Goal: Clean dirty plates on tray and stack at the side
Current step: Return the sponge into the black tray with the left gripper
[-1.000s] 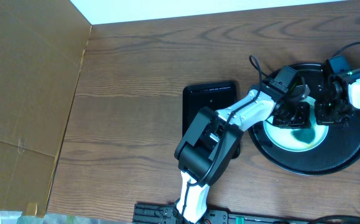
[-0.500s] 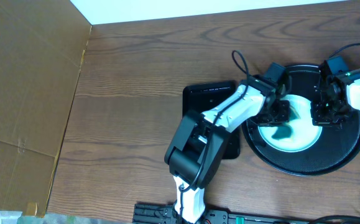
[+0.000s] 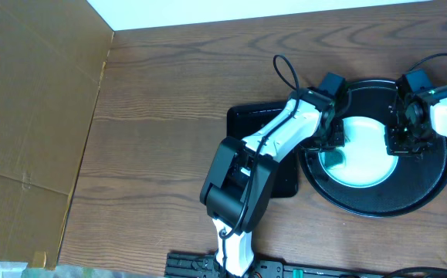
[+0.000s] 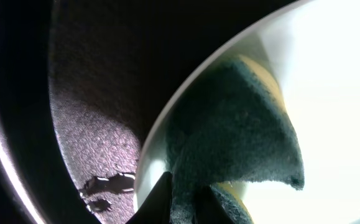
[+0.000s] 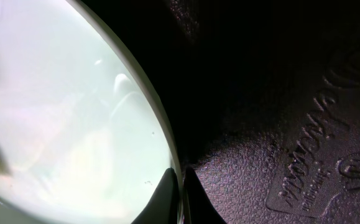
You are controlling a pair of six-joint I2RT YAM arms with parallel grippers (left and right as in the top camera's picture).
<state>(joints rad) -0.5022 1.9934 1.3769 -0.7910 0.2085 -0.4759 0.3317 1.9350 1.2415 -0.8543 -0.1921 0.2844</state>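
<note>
Plate rim tight in right tool, sponge in left tool

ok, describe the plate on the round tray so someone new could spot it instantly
At the right of the wooden table sits a large round black tray. The plate lies on it, between the left gripper, holding a sponge, and the right gripper. It is the only pale, glossy disc; the tray around it is black.

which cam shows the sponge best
Left wrist: the sponge is large in mid-frame, pinched by the left gripper against the plate. Overhead mostly hides it under that gripper; right wrist shows no clear sponge.
</note>
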